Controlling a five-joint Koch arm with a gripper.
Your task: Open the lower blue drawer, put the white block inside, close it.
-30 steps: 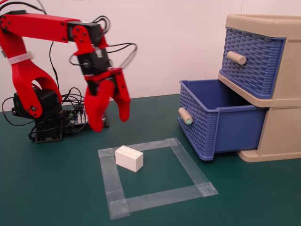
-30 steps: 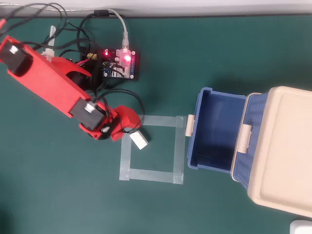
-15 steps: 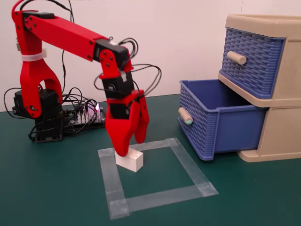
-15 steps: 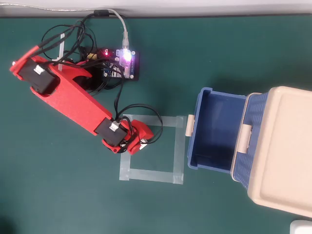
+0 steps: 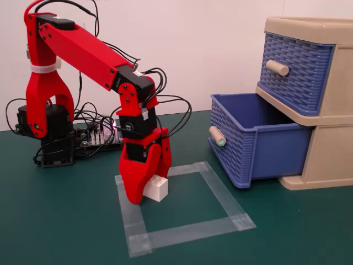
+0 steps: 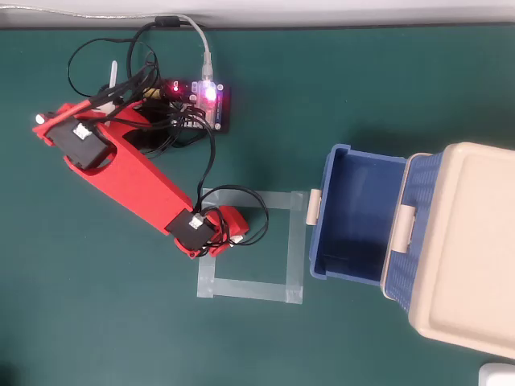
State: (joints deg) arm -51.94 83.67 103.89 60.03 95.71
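Note:
The lower blue drawer (image 5: 276,149) stands pulled out of the beige frame, empty inside in the overhead view (image 6: 354,217), with its mint-tipped knob (image 5: 217,136) facing the arm. The white block (image 5: 157,189) rests on the table inside the tape square. My red gripper (image 5: 148,190) points down with its jaws part open around the block. In the overhead view the gripper (image 6: 231,233) covers almost all of the block.
The grey tape square (image 5: 226,193) lies on the green mat, also in the overhead view (image 6: 294,241). The upper blue drawer (image 5: 295,66) with its all-beige knob sits in the beige frame (image 5: 331,160). A lit controller board (image 6: 201,100) and cables lie behind the arm's base.

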